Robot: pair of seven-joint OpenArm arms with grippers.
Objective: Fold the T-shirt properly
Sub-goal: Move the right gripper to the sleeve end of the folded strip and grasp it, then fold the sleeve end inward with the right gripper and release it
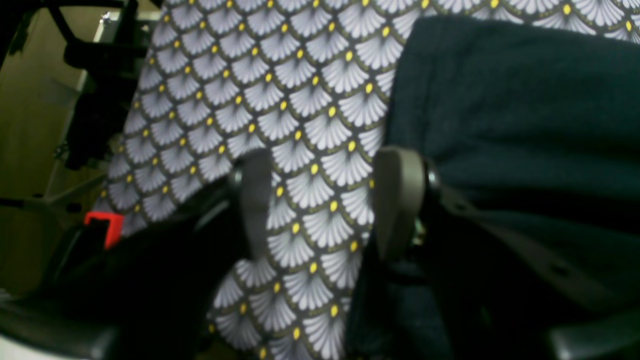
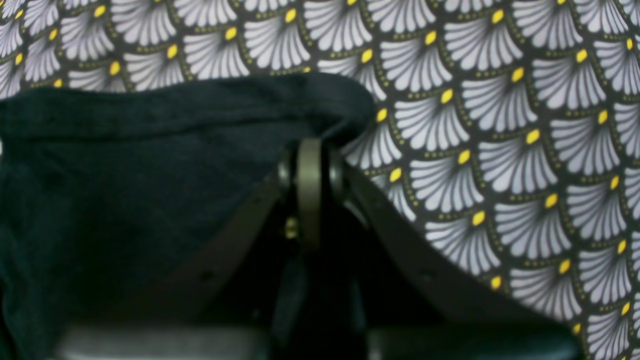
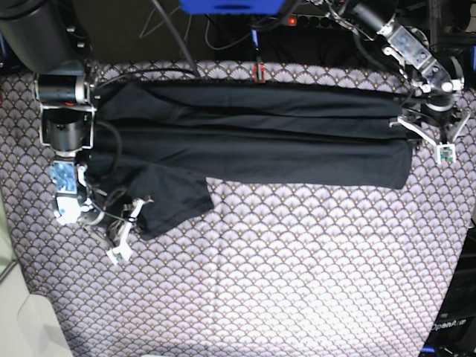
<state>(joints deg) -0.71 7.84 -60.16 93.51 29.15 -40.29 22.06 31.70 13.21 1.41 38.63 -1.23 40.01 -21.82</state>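
The T-shirt lies in a long black band across the far side of the scallop-patterned cloth, long axis running arm to arm, one sleeve flopping toward the near side. Right gripper sits at that sleeve's edge, jaws pressed together, apparently on the fabric. Left gripper waits just off the hem end, jaws spread, shirt immediately beside one finger.

T-shirt: plain black, lying flat, folded into a long band
Place: upper half of the frame
Sleeve: spread toward lower left
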